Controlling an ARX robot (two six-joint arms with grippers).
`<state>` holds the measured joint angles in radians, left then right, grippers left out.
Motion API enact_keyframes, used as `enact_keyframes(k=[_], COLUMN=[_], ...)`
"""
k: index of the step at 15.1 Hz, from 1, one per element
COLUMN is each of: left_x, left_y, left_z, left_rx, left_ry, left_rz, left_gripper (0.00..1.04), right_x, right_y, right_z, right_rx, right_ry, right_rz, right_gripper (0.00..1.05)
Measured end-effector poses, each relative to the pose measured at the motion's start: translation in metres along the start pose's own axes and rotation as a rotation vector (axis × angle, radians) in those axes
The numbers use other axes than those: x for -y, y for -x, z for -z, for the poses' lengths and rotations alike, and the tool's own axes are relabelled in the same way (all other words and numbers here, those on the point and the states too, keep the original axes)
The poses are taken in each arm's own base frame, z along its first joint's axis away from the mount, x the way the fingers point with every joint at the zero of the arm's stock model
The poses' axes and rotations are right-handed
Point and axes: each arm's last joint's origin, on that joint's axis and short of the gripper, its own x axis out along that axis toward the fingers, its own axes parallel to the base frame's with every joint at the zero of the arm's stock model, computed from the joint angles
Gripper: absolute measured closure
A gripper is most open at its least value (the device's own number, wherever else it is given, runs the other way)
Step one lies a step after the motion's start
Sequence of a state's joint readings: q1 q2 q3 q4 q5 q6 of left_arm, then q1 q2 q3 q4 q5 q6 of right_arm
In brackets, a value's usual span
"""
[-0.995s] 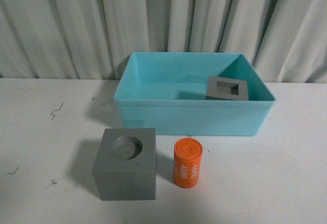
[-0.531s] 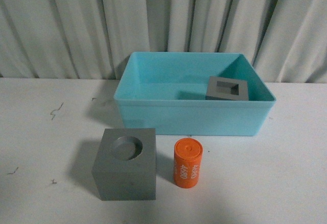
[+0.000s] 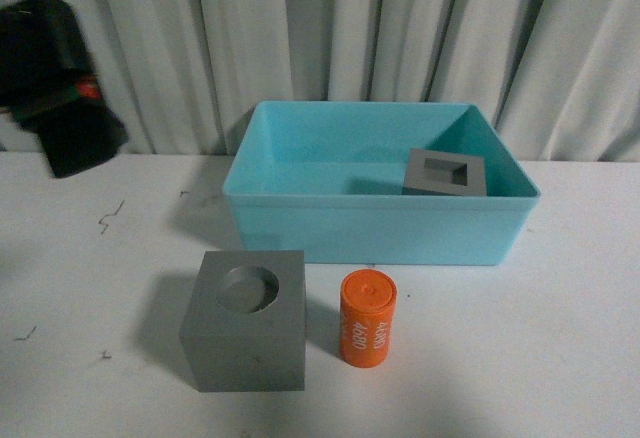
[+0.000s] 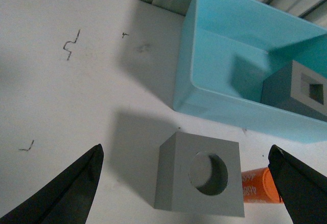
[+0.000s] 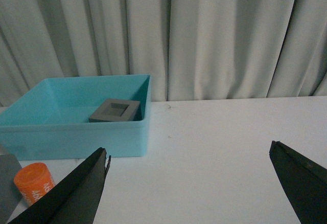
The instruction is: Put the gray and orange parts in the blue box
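Note:
A gray cube with a round recess [image 3: 245, 318] stands on the white table in front of the blue box [image 3: 380, 228]. Beside it, an orange cylinder [image 3: 367, 318] stands upright. A second gray cube, with a rectangular recess [image 3: 446, 174], rests inside the box at its right end. My left gripper [image 4: 185, 150] hangs open above the table, and the round-recess cube [image 4: 200, 179] shows between its wide-spread fingers. My right gripper [image 5: 189, 149] is open over bare table to the right of the box [image 5: 76, 137], with nothing between its fingers.
The black left arm [image 3: 60, 88] shows at the upper left of the front view, in front of the pale curtain [image 3: 330, 28] behind the table. Small dark marks [image 3: 110, 216] dot the tabletop on the left.
The left arm has come into the front view at the upper left. The cubes, cylinder and box have not moved.

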<state>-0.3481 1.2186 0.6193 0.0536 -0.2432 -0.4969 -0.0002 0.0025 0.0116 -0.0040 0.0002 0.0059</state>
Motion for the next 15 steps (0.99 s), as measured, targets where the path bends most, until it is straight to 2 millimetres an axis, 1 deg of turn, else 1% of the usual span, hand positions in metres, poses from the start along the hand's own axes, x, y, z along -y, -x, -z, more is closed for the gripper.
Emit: enact_keyframes(k=[2,3,5,10,13,15], left_x=[0.015,0.019,0.023,0.030,0.030,0.029], left_y=[-0.031,-0.045,-0.060,-0.078,-0.081,-0.087], left_z=[0.002,0.008,0.027,0.053,0.055,0.060], left_rx=[-0.050,-0.077,-0.141,-0.212,-0.217,-0.233], left_ry=[-0.026,-0.043,-0.075,-0.117,-0.118,-0.124], left_rz=[-0.001,-0.004,-0.012,-0.007,-0.007,-0.014], left_gripper=[0.07,0.07,0.07,0.07,0.07,0.07], right_x=[0.000,0.000,0.000,0.000,0.000,0.000], right_y=[0.000,0.000,0.000,0.000,0.000,0.000], right_z=[0.000,0.000,0.000,0.000,0.000,0.000], right_rx=[0.000,0.000,0.000,0.000,0.000,0.000], right_ry=[0.000,0.000,0.000,0.000,0.000,0.000], right_rz=[0.000,0.000,0.000,0.000,0.000,0.000], right_gripper=[0.06,0.06,0.06,0.06,0.06,0.06])
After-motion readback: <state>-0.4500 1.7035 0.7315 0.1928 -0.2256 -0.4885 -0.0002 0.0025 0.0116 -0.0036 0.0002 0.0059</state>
